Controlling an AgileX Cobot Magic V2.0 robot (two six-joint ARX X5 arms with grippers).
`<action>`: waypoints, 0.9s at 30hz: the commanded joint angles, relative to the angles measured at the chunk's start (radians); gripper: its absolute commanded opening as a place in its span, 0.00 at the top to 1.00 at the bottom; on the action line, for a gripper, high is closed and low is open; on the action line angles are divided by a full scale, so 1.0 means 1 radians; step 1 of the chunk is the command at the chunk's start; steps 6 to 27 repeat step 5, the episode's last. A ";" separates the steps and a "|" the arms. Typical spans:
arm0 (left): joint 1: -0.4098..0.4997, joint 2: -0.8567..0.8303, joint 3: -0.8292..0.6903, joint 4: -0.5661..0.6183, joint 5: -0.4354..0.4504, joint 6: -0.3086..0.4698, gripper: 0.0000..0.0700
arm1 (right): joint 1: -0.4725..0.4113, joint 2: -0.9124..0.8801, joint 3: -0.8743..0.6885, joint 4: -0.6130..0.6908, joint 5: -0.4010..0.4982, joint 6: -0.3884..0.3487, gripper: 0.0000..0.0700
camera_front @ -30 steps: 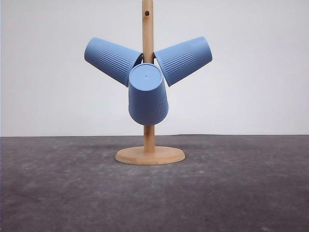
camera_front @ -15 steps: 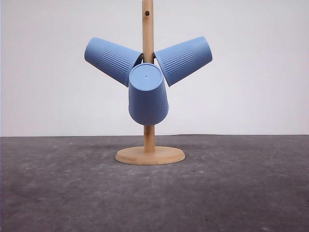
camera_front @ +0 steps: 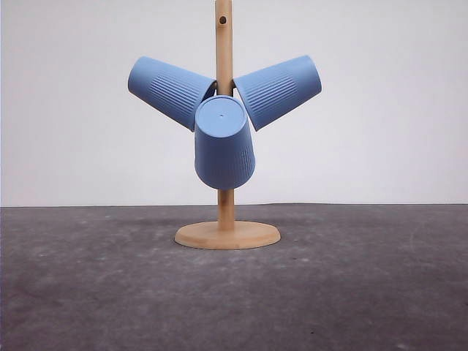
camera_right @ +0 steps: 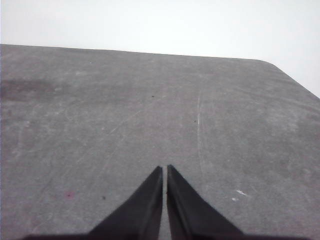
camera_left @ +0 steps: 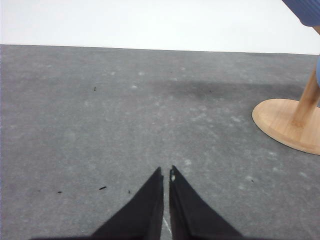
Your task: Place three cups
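Observation:
Three light-blue ribbed cups hang upside down on the pegs of a wooden stand [camera_front: 225,232] at the middle of the table. One cup [camera_front: 171,91] points up-left, another cup [camera_front: 278,91] points up-right, and the third cup [camera_front: 224,142] faces forward with its flat bottom toward the camera. My left gripper [camera_left: 166,172] is shut over bare table, with the stand's base [camera_left: 287,123] and a corner of a cup [camera_left: 306,10] off to one side. My right gripper [camera_right: 164,168] is shut with nothing in it, above bare table.
The dark grey table [camera_front: 110,292] stretches around the stand, with a plain white wall behind. In the right wrist view the table's rounded far corner [camera_right: 272,64] shows.

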 commanded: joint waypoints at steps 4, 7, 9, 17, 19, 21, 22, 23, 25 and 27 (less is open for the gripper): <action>0.002 0.000 -0.011 0.003 -0.002 -0.001 1.00 | -0.001 0.000 -0.003 0.011 0.000 0.011 0.99; 0.002 0.000 -0.011 0.003 -0.002 -0.001 1.00 | -0.001 0.000 -0.003 0.011 0.000 0.011 0.99; 0.002 0.000 -0.011 0.003 -0.002 -0.001 1.00 | -0.001 0.000 -0.003 0.011 0.000 0.011 0.99; 0.002 0.000 -0.011 0.003 -0.002 -0.001 1.00 | -0.001 0.000 -0.003 0.011 0.000 0.011 0.99; 0.002 0.000 -0.011 0.003 -0.002 -0.001 1.00 | -0.001 0.000 -0.003 0.011 0.000 0.011 0.99; 0.002 0.000 -0.011 0.003 -0.002 -0.001 1.00 | -0.001 0.000 -0.003 0.011 0.000 0.011 0.99; 0.002 0.000 -0.011 0.003 -0.002 -0.001 1.00 | -0.001 0.000 -0.003 0.011 0.000 0.011 0.99; 0.002 0.000 -0.011 0.003 -0.002 -0.001 1.00 | -0.001 0.000 -0.003 0.011 0.000 0.011 0.99; 0.002 0.000 -0.011 0.003 -0.002 -0.001 1.00 | -0.001 0.000 -0.003 0.011 0.000 0.011 0.99; 0.002 0.000 -0.011 0.003 -0.002 -0.001 1.00 | -0.001 0.000 -0.003 0.011 0.000 0.011 0.99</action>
